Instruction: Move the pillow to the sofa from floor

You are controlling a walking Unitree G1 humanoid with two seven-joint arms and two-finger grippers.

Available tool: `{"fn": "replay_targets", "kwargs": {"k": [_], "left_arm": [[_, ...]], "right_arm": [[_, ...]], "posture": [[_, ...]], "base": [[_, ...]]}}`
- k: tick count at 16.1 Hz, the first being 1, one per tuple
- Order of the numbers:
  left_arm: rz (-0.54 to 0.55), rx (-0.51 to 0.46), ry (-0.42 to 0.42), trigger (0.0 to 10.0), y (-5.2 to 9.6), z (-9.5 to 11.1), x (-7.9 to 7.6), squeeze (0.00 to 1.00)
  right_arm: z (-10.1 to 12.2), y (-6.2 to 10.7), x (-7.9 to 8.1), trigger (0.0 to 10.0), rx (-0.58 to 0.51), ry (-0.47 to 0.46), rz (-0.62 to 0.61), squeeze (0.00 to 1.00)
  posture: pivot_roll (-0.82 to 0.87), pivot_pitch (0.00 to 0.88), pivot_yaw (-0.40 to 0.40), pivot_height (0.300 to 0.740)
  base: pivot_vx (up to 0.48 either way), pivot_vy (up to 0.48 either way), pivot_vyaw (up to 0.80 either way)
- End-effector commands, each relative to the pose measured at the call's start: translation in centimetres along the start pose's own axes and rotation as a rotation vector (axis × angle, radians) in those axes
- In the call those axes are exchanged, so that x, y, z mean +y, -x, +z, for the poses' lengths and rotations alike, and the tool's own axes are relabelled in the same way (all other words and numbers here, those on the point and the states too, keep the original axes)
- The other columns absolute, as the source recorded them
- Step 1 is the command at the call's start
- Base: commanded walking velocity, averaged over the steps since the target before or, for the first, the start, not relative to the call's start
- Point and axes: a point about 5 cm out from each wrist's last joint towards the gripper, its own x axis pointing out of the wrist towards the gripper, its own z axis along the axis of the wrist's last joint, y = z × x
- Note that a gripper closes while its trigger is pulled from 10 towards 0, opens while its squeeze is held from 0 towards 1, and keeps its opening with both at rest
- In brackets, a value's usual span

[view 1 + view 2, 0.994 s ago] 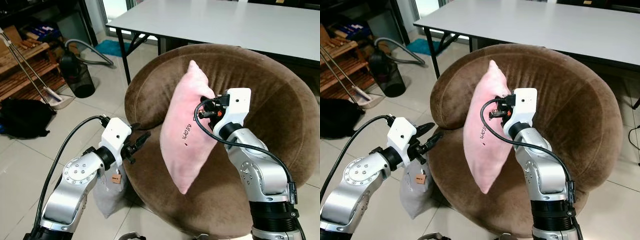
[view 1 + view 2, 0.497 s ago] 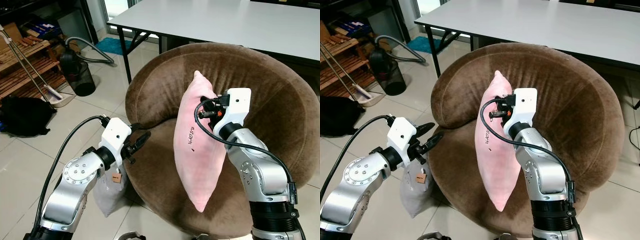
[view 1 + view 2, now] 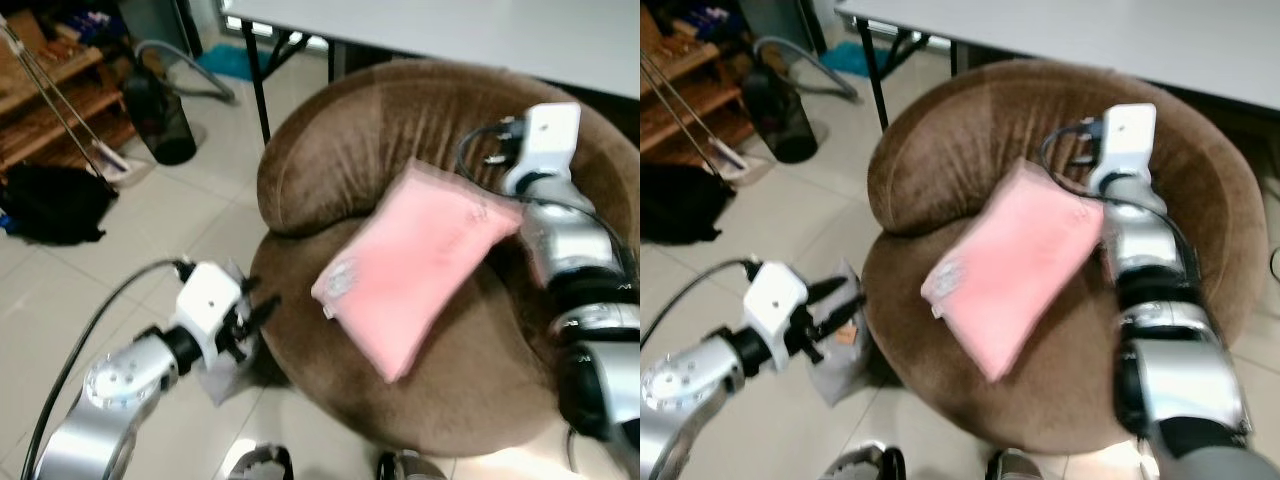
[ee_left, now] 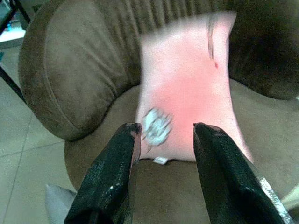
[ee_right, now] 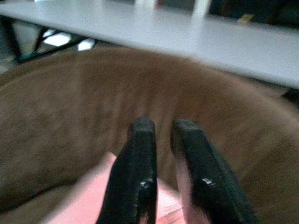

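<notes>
Pale floor tiles [image 3: 60,290] surround the round brown sofa [image 3: 350,150], where the pink pillow [image 3: 410,262] leans against the backrest. Left gripper [image 4: 163,133] hovers spread before it; right gripper [image 5: 162,127], nearly closed, sits above the pillow's far corner.

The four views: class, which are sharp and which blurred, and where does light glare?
Left eye view: motion-blurred, pillow and sofa edges soft. Right eye view: equally smeared; pale glare on the floor tiles below the sofa. Left wrist view: left end effector fingers crisp, pillow beyond them blurred. Right wrist view: dim and soft, right end effector fairly crisp, table washed pale.
</notes>
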Motion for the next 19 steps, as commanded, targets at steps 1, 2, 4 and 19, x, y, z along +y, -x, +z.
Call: {"fn": "replay_targets", "kwargs": {"k": [1, 2, 4, 19], "left_arm": [[-0.009, -0.016, -0.013, 10.0, -0.2, 0.4, -0.1, 0.0], [-0.008, -0.016, -0.011, 10.0, -0.2, 0.6, -0.1, 0.0], [-0.003, -0.005, -0.008, 10.0, 0.1, 0.6, -0.1, 0.0], [0.379, -0.099, 0.164, 10.0, -3.6, 0.6, 1.8, 0.0]], "right_arm": [[-1.3, 0.2, 0.6, 10.0, 0.042, 0.015, 0.023, 1.0], [-1.4, 0.1, 0.5, 10.0, 0.043, 0.024, 0.024, 1.0], [-1.5, -0.3, 0.1, 10.0, 0.035, 0.063, -0.007, 1.0], [-4.2, 11.8, 6.7, 10.0, -0.043, -0.25, 0.221, 0.0]], "posture": [[0.12, 0.184, 0.059, 0.74], [0.12, 0.182, 0.059, 0.74], [0.12, 0.177, 0.057, 0.74], [-0.04, 0.024, 0.038, 0.74]], "base": [[0.0, 0.0, 0.0], [0.0, 0.0, 0.0], [0.0, 0.0, 0.0], [0.0, 0.0, 0.0]]}}
